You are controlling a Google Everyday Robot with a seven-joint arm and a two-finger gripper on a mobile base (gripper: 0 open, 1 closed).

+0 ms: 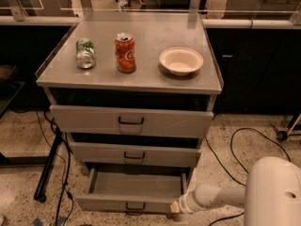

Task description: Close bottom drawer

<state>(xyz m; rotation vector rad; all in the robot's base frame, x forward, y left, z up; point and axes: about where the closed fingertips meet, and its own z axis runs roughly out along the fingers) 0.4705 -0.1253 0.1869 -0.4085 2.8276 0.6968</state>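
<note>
The bottom drawer (134, 188) of the grey metal cabinet is pulled out, its flat floor bare. Its low front panel carries a small black handle (135, 205). My gripper (177, 206) is at the end of the white arm (211, 197), low at the right end of that front panel, touching or nearly touching it. The two wider drawers above, the top drawer (130, 121) and the middle drawer (134, 154), stick out only slightly.
On the cabinet top (146, 74) stand a red soda can (125, 53), a green can on its side (85, 52) and a white bowl (181, 60). Black cables (235, 145) run on the speckled floor at right. A black stand leg (48, 166) is at left.
</note>
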